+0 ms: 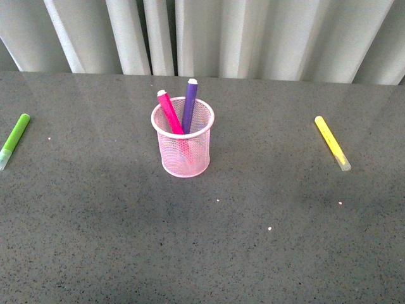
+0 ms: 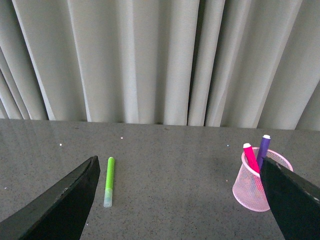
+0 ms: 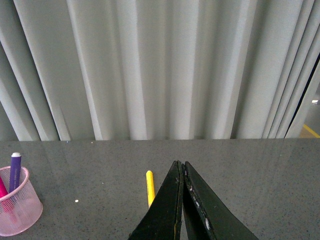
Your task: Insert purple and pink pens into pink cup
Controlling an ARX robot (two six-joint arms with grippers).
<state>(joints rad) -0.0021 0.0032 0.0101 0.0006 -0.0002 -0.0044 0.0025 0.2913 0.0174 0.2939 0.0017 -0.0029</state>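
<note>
The pink cup (image 1: 182,149) stands upright in the middle of the grey table. The pink pen (image 1: 169,112) and the purple pen (image 1: 189,104) both stand inside it, leaning, their pale ends above the rim. Neither arm shows in the front view. In the left wrist view my left gripper (image 2: 180,165) is open and empty, with the cup (image 2: 252,187) beside one finger and the pink pen (image 2: 250,157) and purple pen (image 2: 263,149) in it. In the right wrist view my right gripper (image 3: 180,164) is shut on nothing, and the cup (image 3: 17,209) sits far off to one side.
A lime-green marker (image 1: 14,139) lies at the table's left edge; it also shows in the left wrist view (image 2: 109,181). A yellow marker (image 1: 332,143) lies at the right; it also shows in the right wrist view (image 3: 149,187). Pale curtains (image 1: 253,35) hang behind the table's far edge.
</note>
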